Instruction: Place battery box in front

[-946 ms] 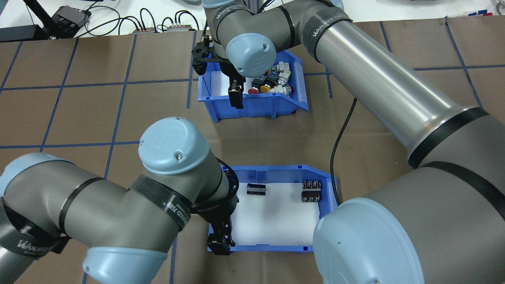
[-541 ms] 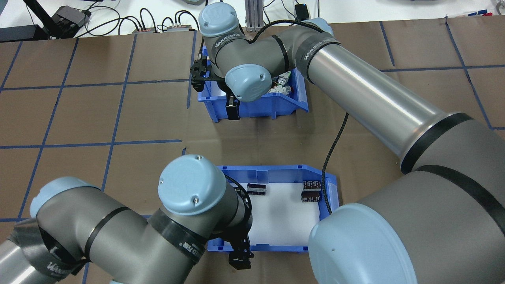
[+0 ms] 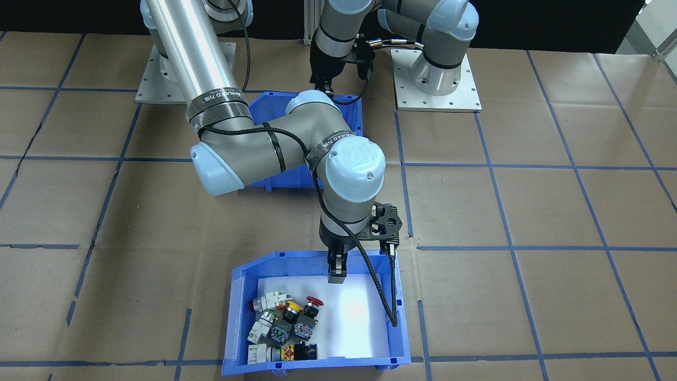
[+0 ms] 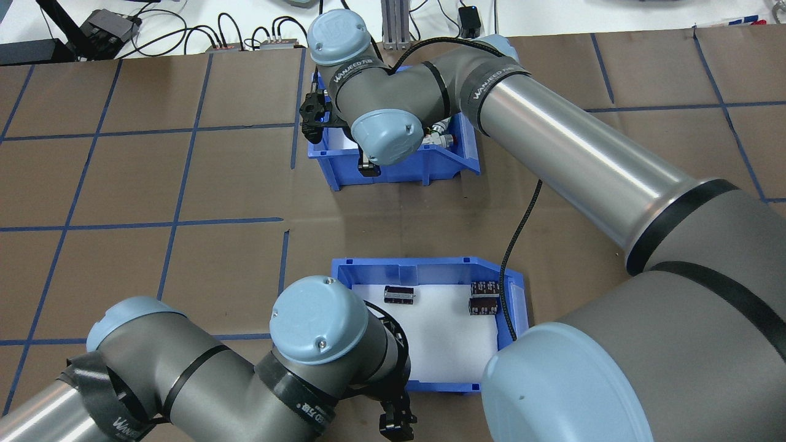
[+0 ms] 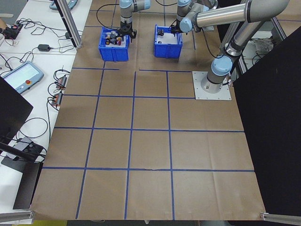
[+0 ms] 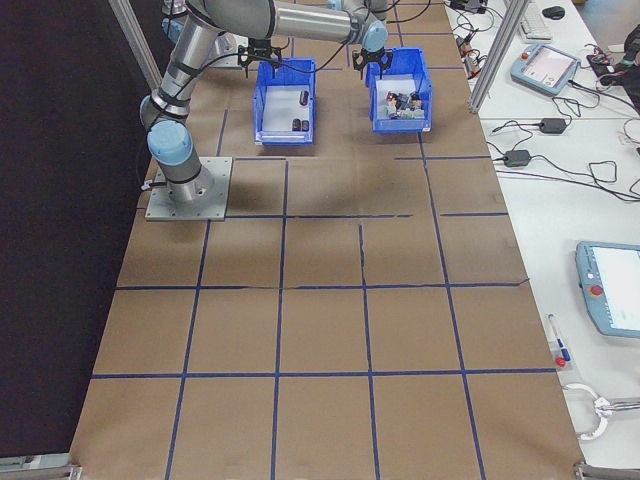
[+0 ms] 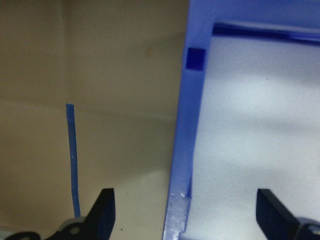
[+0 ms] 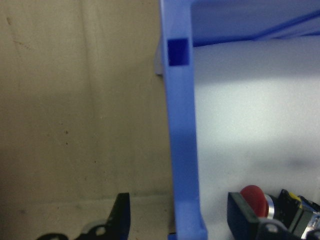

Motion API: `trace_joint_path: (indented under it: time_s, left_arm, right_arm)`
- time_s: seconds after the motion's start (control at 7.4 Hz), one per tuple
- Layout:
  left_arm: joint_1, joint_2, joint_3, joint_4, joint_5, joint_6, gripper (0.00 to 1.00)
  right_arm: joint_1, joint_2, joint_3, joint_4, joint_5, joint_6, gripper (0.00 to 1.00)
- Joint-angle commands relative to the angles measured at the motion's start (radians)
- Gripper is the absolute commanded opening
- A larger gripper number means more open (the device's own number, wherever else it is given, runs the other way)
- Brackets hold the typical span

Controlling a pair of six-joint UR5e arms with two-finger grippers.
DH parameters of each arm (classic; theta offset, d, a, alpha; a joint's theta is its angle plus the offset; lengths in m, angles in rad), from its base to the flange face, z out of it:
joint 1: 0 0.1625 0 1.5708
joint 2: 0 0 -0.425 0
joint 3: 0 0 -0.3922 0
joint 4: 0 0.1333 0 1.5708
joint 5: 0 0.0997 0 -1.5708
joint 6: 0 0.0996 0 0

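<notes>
Nearest our base, the battery box [image 4: 430,270] sits flat on the brown paper-covered table [image 4: 153,178], its white foam liner [image 4: 448,344] carrying three dark cylindrical cells [image 4: 399,294], one alone and two close together by the side wall. Our left hand [image 7: 182,212] is at the box's near wall: in the left wrist view its two fingers stand wide apart, one over the table outside the blue wall [image 7: 182,150] and one over the foam inside, straddling the wall and gripping nothing. In the overhead view that hand [image 4: 396,423] shows just past the box's near edge.

Farther out, well apart from the battery box, sits the switch bin [image 3: 317,365], a blue bin of the same shape holding colourful push-button switches [image 3: 285,323] bunched to one side of its white liner. Our right hand [image 3: 336,272] is at this bin's wall nearest us. The right wrist view shows its fingers [image 8: 122,212] spread wide on either side of the blue wall [image 8: 182,150], with a red button [image 8: 252,197] beside the inner finger; it has hold of nothing.

A black cable [image 4: 522,215] hangs from our right arm above the side of the battery box.
</notes>
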Motion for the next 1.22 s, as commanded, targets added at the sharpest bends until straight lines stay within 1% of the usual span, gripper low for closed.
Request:
trace_joint_path:
  time_s: [0.0, 0.14, 0.27, 0.41, 0.54, 0.68, 0.81, 0.95, 1.08]
  left_arm:
    - [-0.001, -0.012, -0.002, 0.002, 0.004, -0.017, 0.99]
    - [-0.002, -0.016, -0.008, -0.004, 0.004, -0.011, 0.99]
    - [-0.016, -0.024, -0.012, -0.004, 0.006, -0.012, 0.97]
    - [-0.039, -0.042, -0.013, 0.008, 0.022, -0.014, 0.94]
    - [-0.045, -0.049, -0.013, 0.01, 0.064, -0.014, 0.83]
    - [-0.045, -0.049, -0.013, 0.013, 0.066, -0.015, 0.61]
    - [-0.045, -0.049, -0.012, 0.016, 0.066, -0.015, 0.31]
    - [-0.045, -0.049, -0.01, 0.025, 0.066, -0.014, 0.07]
    - [-0.047, -0.046, -0.01, 0.051, 0.069, -0.011, 0.0]
  right_arm:
    - [0.002, -0.006, -0.005, 0.001, -0.007, -0.004, 0.03]
    - [-0.002, -0.015, -0.012, 0.001, -0.008, -0.006, 0.01]
    - [-0.01, -0.043, -0.009, 0.016, -0.013, -0.036, 0.0]
    - [-0.039, -0.09, 0.007, 0.021, -0.025, -0.081, 0.0]
    - [-0.085, -0.124, 0.007, 0.071, -0.033, -0.111, 0.0]
    - [-0.142, -0.162, 0.013, 0.109, -0.062, -0.18, 0.0]
    - [-0.21, -0.204, 0.025, 0.144, -0.073, -0.267, 0.0]
    - [-0.299, -0.254, 0.059, 0.159, -0.071, -0.367, 0.0]
    - [-0.393, -0.317, 0.103, 0.159, -0.07, -0.463, 0.0]
